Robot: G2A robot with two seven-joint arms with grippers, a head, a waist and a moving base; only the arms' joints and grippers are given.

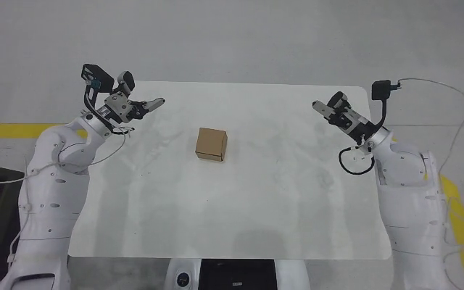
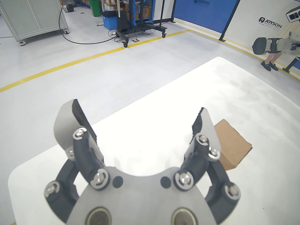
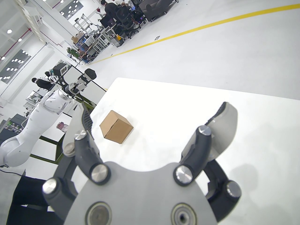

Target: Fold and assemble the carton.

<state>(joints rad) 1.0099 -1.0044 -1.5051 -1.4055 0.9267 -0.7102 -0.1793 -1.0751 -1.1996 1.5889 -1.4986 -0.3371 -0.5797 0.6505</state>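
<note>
While the carton (image 1: 211, 143) sits in the middle of the table (image 1: 290, 210), your left gripper (image 2: 138, 108) and right gripper (image 3: 152, 111) are wide open, holding nothing; push from one side only and it may slide away

In my left wrist view, one finger of my left gripper (image 2: 139, 106) hides part of the carton (image 2: 235, 141), and the bench (image 2: 234, 90) is cut off at the view's edge.
</note>
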